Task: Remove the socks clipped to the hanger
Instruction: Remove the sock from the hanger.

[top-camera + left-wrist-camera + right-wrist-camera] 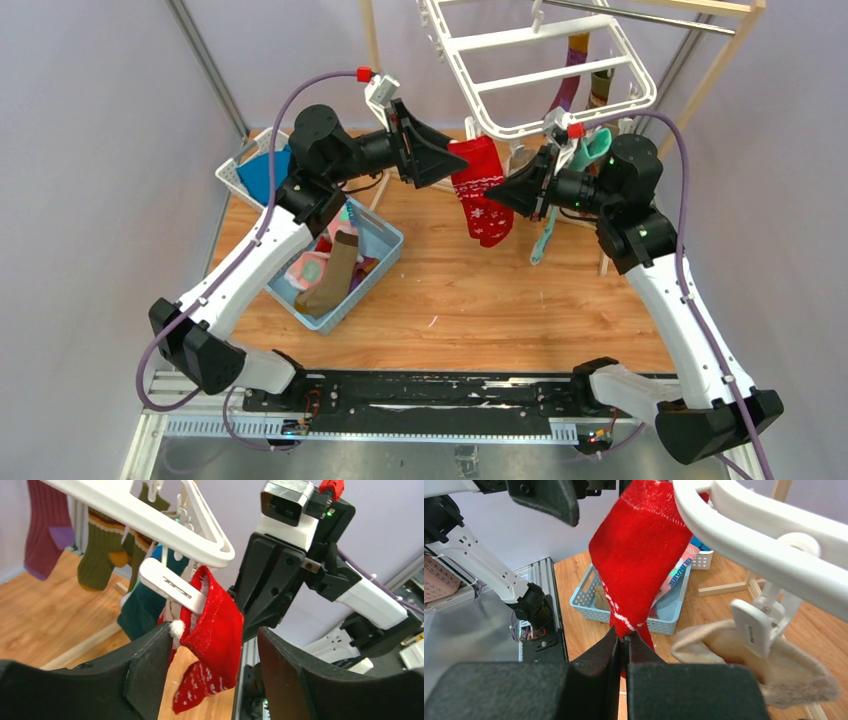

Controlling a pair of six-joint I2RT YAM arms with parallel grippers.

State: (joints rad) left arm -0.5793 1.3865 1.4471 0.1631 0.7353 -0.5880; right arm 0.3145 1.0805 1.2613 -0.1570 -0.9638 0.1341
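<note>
Wood-grain tabletop [450,300], pale lilac walls [90,150]. Light blue plastic basket [390,245] of socks sits left. Red snowflake-patterned sock [482,195] hangs clipped to white plastic drying hanger [560,80]. Left gripper [215,650] gapes around its cuff, and right gripper [624,645] is pinched on its lower part. Beige sock [784,665] is clipped beside.

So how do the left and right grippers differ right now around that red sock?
The left gripper has its jaws open, the right gripper has them shut. The left straddles the clipped top of the red sock without pinching it; the right pinches it lower down. Both face that same sock, hanging from the hanger.
</note>
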